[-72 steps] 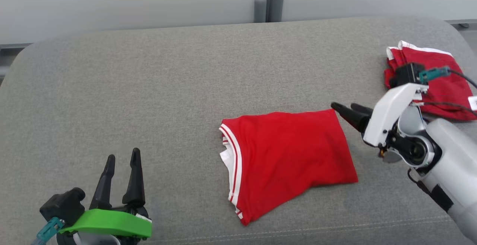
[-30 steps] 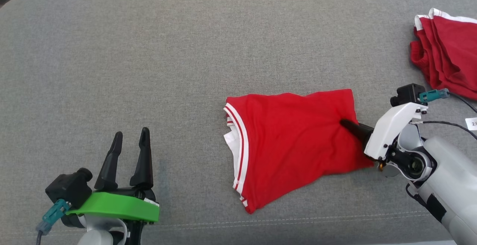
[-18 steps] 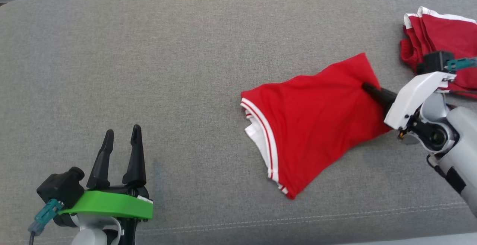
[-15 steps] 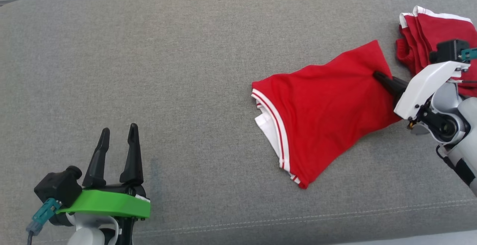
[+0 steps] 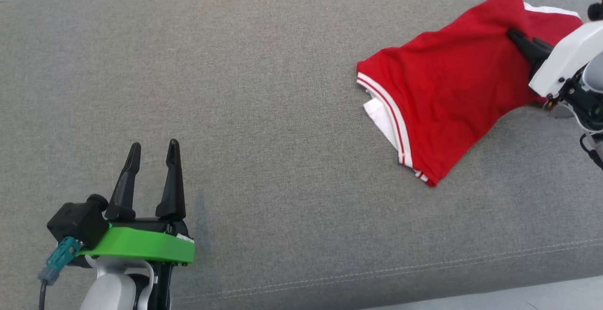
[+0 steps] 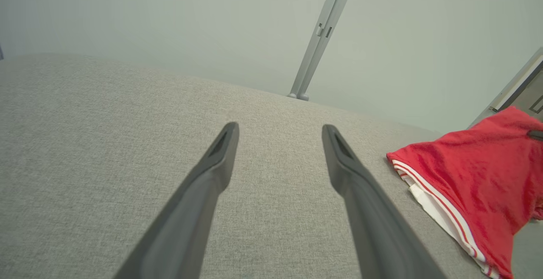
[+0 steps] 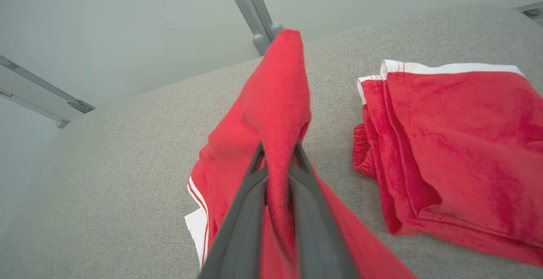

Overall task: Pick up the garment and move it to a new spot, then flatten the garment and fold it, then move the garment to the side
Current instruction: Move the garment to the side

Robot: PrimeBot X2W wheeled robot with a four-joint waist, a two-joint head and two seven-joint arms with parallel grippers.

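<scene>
Pinched at 1 corner between the narrow jaws of the right gripper (image 5: 516, 36), the garment (image 5: 438, 93) is best laid flat on top of the red pile (image 7: 458, 152); the jaws of the left gripper (image 5: 153, 152) are spread wide.

Looks like a robotics lab or test room, wide grey upholstered bench (image 5: 282, 88) with stitched seam (image 5: 377, 271) as work surface, plain pale wall panels (image 6: 148, 16), grey metal post (image 6: 321, 37) between them, left gripper (image 5: 154, 144) on green plastic mount (image 5: 141, 251) with exposed cable (image 5: 51, 274)

The red garment (image 5: 447, 93) has white-striped trim.
</scene>
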